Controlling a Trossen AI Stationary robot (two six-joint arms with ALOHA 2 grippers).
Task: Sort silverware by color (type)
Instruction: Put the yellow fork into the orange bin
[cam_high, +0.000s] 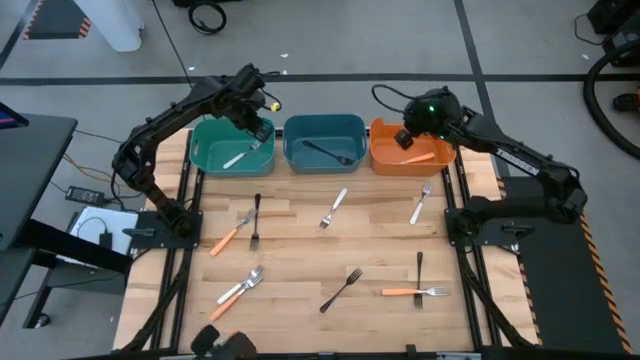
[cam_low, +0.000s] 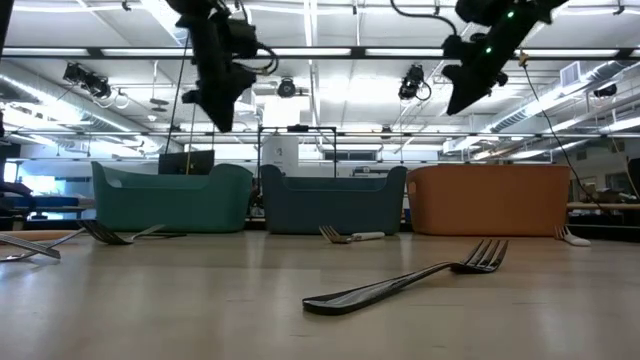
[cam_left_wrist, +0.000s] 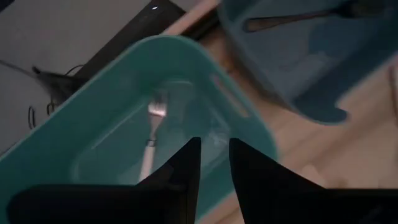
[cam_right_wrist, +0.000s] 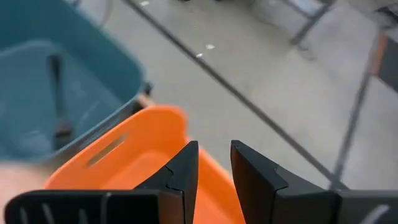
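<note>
Since the silverware (cam_high: 338, 207) is slim, light and stiff, I'd guess it's slippery lying flat, so pinching mid-handle looks safest; most pieces lie scattered on the table (cam_high: 300, 262), one white fork (cam_left_wrist: 151, 140) sits in the teal bin (cam_high: 205, 158), a black piece in the blue bin (cam_high: 324, 125), an orange one in the orange bin (cam_high: 385, 160); left gripper (cam_left_wrist: 214, 157) hovers released over the teal bin; right gripper (cam_right_wrist: 213, 160) released over the orange one, nothing held.

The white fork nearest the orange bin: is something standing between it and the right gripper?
Nothing visible does. The white fork lies alone on bare wood in front of the orange bin; the right gripper hangs open above that bin.
</note>
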